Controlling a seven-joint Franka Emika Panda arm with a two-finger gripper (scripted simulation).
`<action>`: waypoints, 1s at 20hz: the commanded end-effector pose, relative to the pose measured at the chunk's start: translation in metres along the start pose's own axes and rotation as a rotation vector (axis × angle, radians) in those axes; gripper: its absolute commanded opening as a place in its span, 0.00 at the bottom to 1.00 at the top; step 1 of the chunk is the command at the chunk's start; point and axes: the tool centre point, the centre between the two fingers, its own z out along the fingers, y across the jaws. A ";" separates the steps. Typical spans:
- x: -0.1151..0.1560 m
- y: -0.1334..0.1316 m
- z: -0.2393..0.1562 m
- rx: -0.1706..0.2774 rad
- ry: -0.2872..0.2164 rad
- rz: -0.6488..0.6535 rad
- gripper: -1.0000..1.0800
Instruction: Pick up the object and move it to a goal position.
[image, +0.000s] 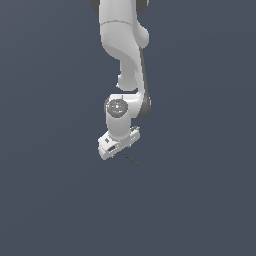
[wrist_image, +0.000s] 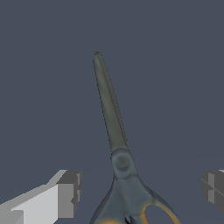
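1. Scissors (wrist_image: 114, 124) lie flat on the table (wrist_image: 175, 65), right below my pincer (wrist_image: 140, 192), blades closed and pointing away from the wrist; in the exterior view only the dark blade tip pokes out beneath my hand.
2. My pincer stands wide open and holds nothing: one finger (wrist_image: 65, 194) sits to each side of the pivot and handles, well clear of the metal.
3. I judge them light, stiff and thin, the blades smooth and likely slippery.
4. Best hold, I think: across the pivot or the neck just above the orange-yellow rings, where the body is narrow.
5. No goal marker shows.
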 end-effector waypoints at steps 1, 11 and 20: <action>-0.001 -0.001 0.013 0.001 -0.001 -0.001 0.96; 0.000 0.000 0.032 0.001 0.000 -0.003 0.00; 0.001 -0.001 0.030 0.001 0.000 -0.004 0.00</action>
